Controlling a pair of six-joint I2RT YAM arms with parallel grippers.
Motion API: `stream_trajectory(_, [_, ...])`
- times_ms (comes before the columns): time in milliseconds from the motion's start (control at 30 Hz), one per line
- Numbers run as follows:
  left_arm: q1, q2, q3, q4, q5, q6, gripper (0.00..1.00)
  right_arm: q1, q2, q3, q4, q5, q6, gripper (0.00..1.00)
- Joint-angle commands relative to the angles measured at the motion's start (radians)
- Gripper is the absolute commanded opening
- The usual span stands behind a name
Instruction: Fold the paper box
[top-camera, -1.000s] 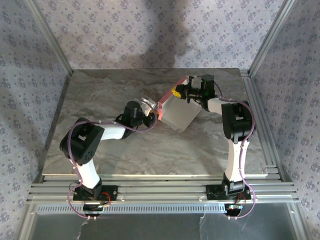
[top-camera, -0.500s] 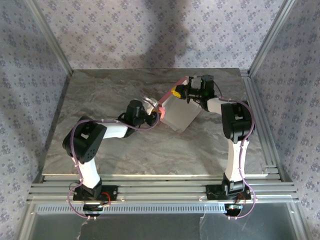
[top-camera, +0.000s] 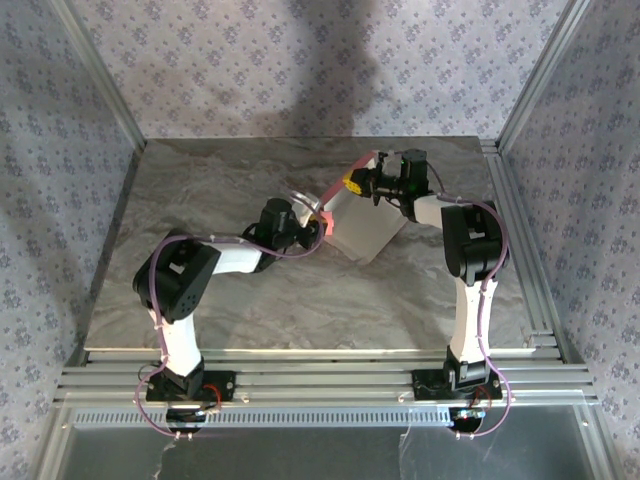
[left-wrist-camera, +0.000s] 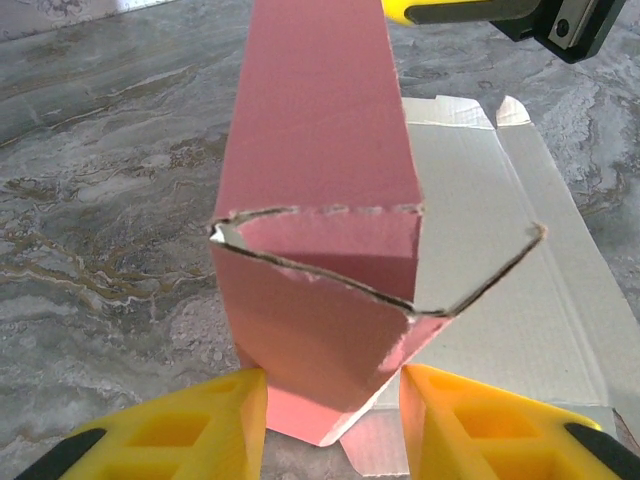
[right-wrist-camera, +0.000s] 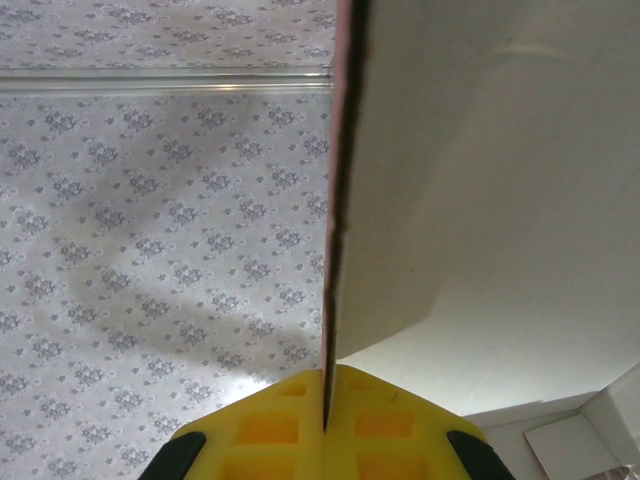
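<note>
On the left wrist camera, the left gripper (left-wrist-camera: 333, 385) has its two yellow fingers (left-wrist-camera: 200, 425) partly spread, and the near end of the paper box (left-wrist-camera: 320, 120) fills the gap between them. The pads have not closed on the pink card, so I do not read it as a pinch on that end yet. The card there is bent into a hollow wedge with a ragged rim. Beyond it a long pink panel stands on edge and runs away from the camera. A pale whitish panel with tabs spreads out to its right, over the grey marbled table (left-wrist-camera: 100, 200). Every face I can see is plain colour.

On the right wrist camera, the right gripper (right-wrist-camera: 325, 385) is pressed together on the thin edge of the card — pale side to the right, the flower-patterned wall (right-wrist-camera: 150, 200) behind it.

From overhead, the box sits right of centre toward the far edge of the table. The left gripper is at its near-left corner and the right gripper at its far end. I cannot tell whether the pale panel's lower edge touches the tabletop.
</note>
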Motion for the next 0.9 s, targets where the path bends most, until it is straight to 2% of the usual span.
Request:
stream_trajectory(0, [-0.016,0.010,0.034,0.056,-0.039,-0.020,0.41,0.008,0.024,0.022,0.020,-0.006,0.012,0.00])
stream_trajectory(400, [-0.063,0.037,0.051,0.042,-0.261,-0.080,0.40,0.009,0.043,0.021,0.093,0.012,0.064,0.00])
stream_trajectory(867, [-0.101,0.099,0.139,-0.014,-0.415,-0.082,0.34,0.009,0.046,0.005,0.122,0.022,0.081,0.00])
